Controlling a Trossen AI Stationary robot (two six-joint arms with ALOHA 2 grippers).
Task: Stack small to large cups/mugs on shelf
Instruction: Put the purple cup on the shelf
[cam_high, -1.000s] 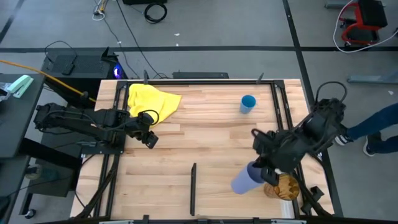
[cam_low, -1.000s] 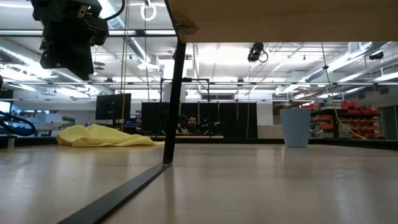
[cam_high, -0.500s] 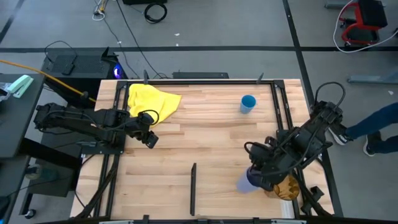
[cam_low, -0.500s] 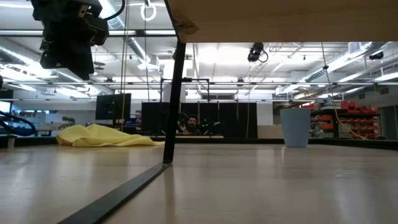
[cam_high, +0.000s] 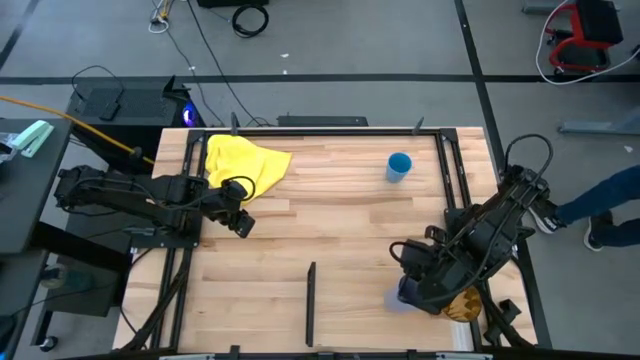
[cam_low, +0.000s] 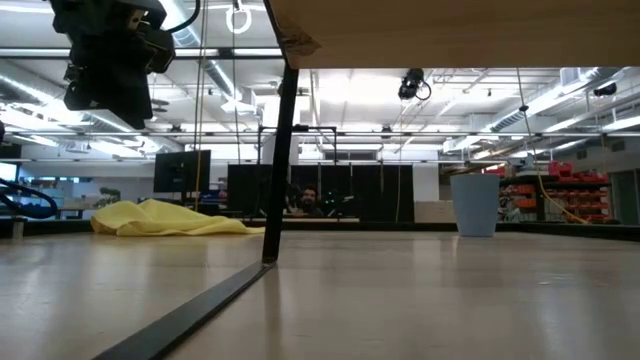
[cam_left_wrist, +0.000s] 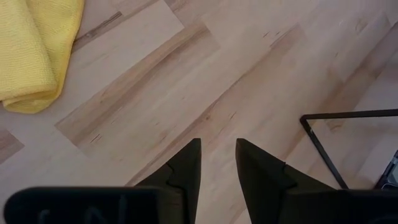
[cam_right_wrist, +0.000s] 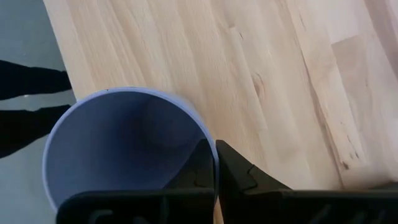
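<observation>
My right gripper (cam_high: 412, 287) is near the table's near right corner, shut on the lavender cup (cam_high: 393, 297), which shows only as a pale sliver under the arm. In the right wrist view I look into the cup's open mouth (cam_right_wrist: 118, 149). The amber tumbler (cam_high: 460, 300) lies just to the right of it. The small blue cup (cam_high: 399, 166) stands on its base toward the far right, seen also in the low view (cam_low: 475, 205). My left gripper (cam_high: 241, 224) hangs open above bare wood at the left (cam_left_wrist: 217, 144), near the yellow cloth (cam_high: 245, 165). My right gripper pinches the lavender cup's rim (cam_right_wrist: 210, 144), one finger (cam_right_wrist: 198, 167) inside the cup and the other finger (cam_right_wrist: 236, 171) outside its wall. The fingers come from above, pointing down. The cup's mouth faces up toward the wrist; whether its base rests on the table I cannot tell.
A thin black strip (cam_high: 311, 300) runs on the wood near the near edge. In the low view a wooden shelf board (cam_low: 450, 25) spans overhead on a black post (cam_low: 284, 150). Black rails (cam_high: 447, 165) line the table's sides. A person sits in the room beyond the far edge (cam_low: 310, 198).
My right gripper has moved toward the table's near edge and slightly left, tipping to point down. The lavender cup, held throughout, has swung from lying slanted out past the fingers to standing nearly upright beneath the gripper, mostly hidden by it.
</observation>
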